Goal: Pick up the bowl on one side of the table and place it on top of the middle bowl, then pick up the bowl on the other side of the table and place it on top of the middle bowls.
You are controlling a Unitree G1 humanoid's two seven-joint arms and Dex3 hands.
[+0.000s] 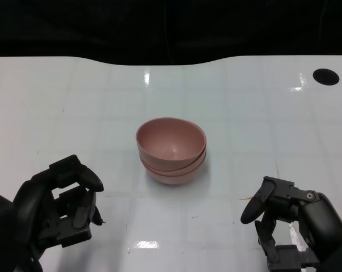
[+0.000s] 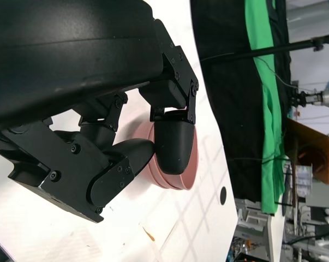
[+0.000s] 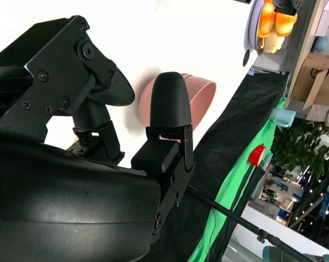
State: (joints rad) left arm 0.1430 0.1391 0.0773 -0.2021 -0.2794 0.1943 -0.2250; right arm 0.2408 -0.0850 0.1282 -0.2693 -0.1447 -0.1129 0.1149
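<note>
While both sets of fingers are nearly shut and hold nothing, my left hand (image 1: 54, 207) sits lower left of frame and my right hand (image 1: 292, 224) lower right. Between and above them, mid-frame, the pink bowls (image 1: 171, 150) stand nested on the glossy white tabletop (image 1: 261, 113): round, smooth, matte. I judge stacking finished.
</note>
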